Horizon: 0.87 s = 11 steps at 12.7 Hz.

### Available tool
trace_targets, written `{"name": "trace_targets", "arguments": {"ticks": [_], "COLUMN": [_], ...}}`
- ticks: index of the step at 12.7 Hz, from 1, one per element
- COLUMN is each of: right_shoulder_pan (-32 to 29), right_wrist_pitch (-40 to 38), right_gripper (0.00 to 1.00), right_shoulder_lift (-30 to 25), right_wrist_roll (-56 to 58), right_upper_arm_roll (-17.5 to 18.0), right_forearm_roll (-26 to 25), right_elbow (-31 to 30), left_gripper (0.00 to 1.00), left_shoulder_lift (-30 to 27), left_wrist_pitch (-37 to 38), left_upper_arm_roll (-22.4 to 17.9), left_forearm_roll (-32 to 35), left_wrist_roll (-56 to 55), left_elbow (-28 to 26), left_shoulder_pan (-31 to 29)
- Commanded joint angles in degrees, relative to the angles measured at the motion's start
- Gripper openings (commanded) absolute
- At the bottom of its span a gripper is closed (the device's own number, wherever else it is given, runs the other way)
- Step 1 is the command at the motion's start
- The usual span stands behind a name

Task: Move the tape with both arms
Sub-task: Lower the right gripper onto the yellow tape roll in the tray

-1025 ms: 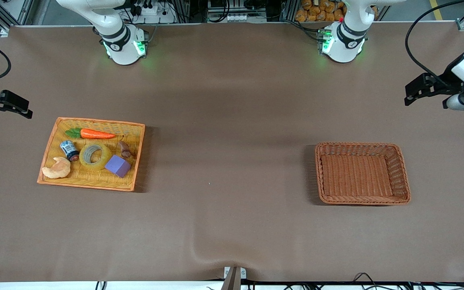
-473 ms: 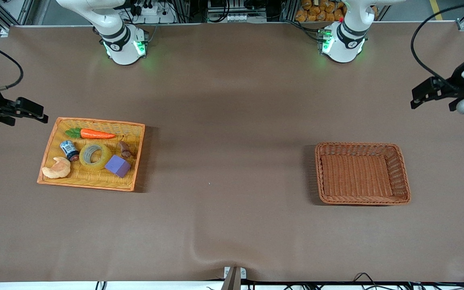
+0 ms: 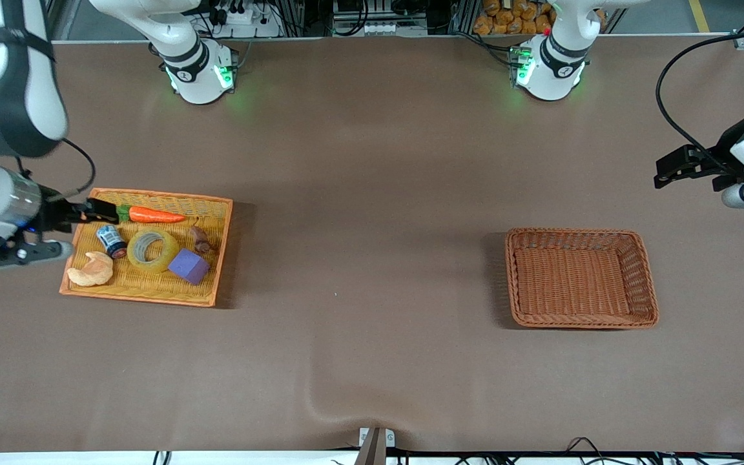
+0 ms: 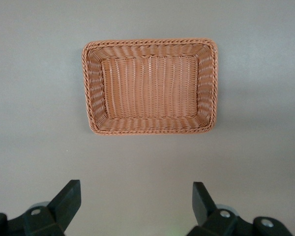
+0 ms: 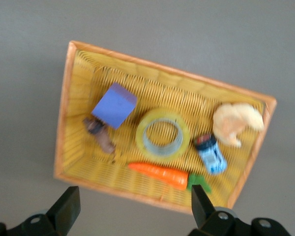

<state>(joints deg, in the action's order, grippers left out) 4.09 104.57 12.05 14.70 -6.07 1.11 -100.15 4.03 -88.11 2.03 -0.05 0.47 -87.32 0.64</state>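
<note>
The tape [image 3: 152, 250] is lying flat in the yellow tray [image 3: 220, 213] toward the right arm's end of the bench [image 3: 372, 161], sitting untouched between the small can [image 3: 112, 241] and the purple cube [image 3: 188, 265], with the toy carrot [image 3: 152, 215] just beside it on the side farther from the front camera and the croissant [image 3: 91, 270] near the tray's nearer corner; a small brown item [image 3: 200, 239] is lying beside the cube, too small to identify; the right gripper [image 3: 91, 210] is now hanging over the tray's edge by the carrot's leafy end, having swung in from off the bench's end over the last second, jaws standing wide and holding nothing; judgement: the approach for the pick is under way, the gripper not yet over the tape but already descending; the left gripper [image 3: 682, 165] is waiting well above the bench toward the left arm's end, jaws wide and empty, shifted only slightly; the brown wicker basket [image 3: 646, 271] is sitting empty well apart from the tray, presumably the destination; hard to make out: the right wrist view is blurring with motion; the left arm's wrist is cut off at the frame edge in the front view.
</note>
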Motion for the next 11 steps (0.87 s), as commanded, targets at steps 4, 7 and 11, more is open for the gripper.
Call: {"name": "trace_targets", "arguments": {"ticks": [4,7,11], "right_shoulder_pan": [0.04,-0.23,0.39], "right_wrist_pitch": [27.25,28.05,31.57], "right_gripper": [1.00,1.00,1.00], "right_shoulder_lift": [2.69,5.53,6.31], "right_wrist_roll": [14.34,17.38,17.38], "right_upper_arm_roll": [0.09,0.18,0.18], "right_forearm_roll": [-0.76,-0.67,-0.67], "right_elbow": [-19.64,-22.44,-26.06], "left_gripper": [1.00,1.00,1.00], "left_shoulder_lift": [1.77,1.94,1.94], "left_wrist_pitch": [1.36,1.27,1.18], "left_upper_arm_roll": [0.08,0.08,0.17], "left_forearm_roll": [0.14,0.14,0.05], "left_wrist_roll": [0.59,0.24,-0.38], "left_elbow": [0.84,1.01,1.01], "left_shoulder_pan": [-0.46,-0.11,-0.20]}}
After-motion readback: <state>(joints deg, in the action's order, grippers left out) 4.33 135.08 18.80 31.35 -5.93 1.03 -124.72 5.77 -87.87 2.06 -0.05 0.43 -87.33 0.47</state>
